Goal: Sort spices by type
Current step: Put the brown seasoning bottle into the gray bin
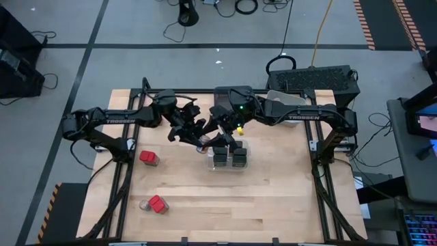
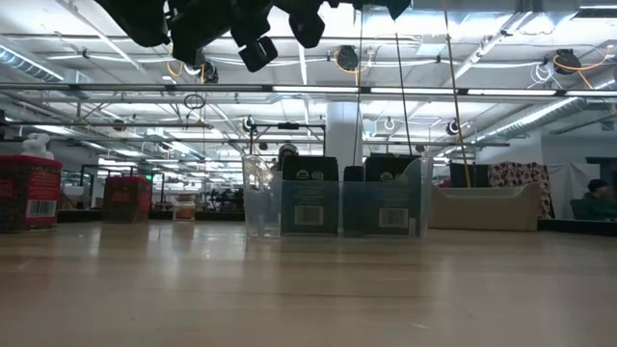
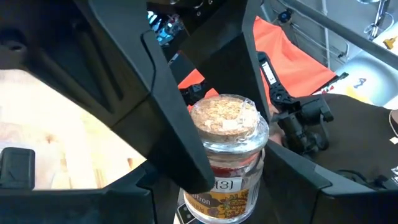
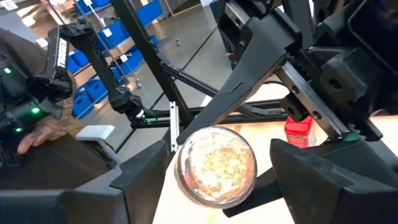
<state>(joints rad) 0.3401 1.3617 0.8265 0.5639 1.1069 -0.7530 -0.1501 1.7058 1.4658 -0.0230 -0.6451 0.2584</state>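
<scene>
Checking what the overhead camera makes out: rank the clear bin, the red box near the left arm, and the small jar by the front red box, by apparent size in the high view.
1. clear bin
2. red box
3. small jar, smallest

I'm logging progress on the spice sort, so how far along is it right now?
Partly done. Done: dark boxy spices stand together in the clear bin. In hand: a cork-lidded jar sits between the left gripper's fingers above the table, with the right gripper close by it. Left: three red-topped boxes and two small jars are loose on the table.
</scene>
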